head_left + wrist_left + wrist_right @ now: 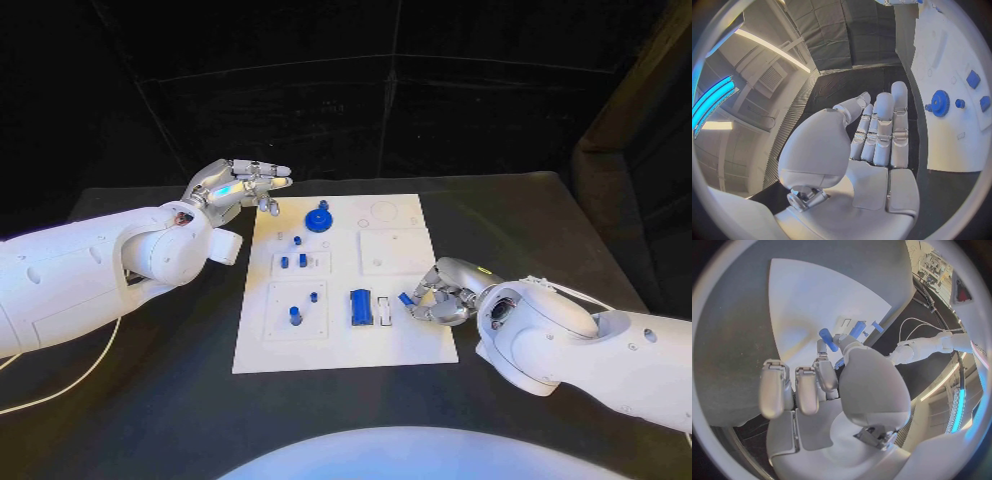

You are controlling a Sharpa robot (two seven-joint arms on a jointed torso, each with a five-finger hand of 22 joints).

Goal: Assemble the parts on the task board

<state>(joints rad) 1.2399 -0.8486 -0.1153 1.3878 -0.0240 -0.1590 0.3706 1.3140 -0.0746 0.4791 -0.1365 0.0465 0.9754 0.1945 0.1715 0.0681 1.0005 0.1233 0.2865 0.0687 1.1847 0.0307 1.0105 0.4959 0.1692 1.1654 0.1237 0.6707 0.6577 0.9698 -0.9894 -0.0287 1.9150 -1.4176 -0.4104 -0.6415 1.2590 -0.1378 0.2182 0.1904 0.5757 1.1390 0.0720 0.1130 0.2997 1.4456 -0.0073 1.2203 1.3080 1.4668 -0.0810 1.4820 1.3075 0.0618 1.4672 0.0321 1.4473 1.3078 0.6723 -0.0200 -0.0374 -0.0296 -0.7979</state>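
Note:
The white task board [411, 345] lies in the middle of the black table. On it sit a blue gear [319, 218], a long blue block [361, 305] and several small blue pegs [296, 317]. My right hand [444, 295] hovers over the board's right front part and pinches a small blue peg [408, 298] between thumb and a finger; the right wrist view shows that peg [827, 338] at the fingertips [820, 347]. My left hand [238, 185] is by the board's far left corner, fingers stretched out and holding nothing. The left wrist view has the gear [940, 103] beyond its straight fingers [879, 132].
A narrow white slot piece [384, 310] lies just right of the blue block. A raised white square plate lies on the board's right part, with a drawn circle beyond it. Black table [173, 380] surrounds the board, with dark curtains behind.

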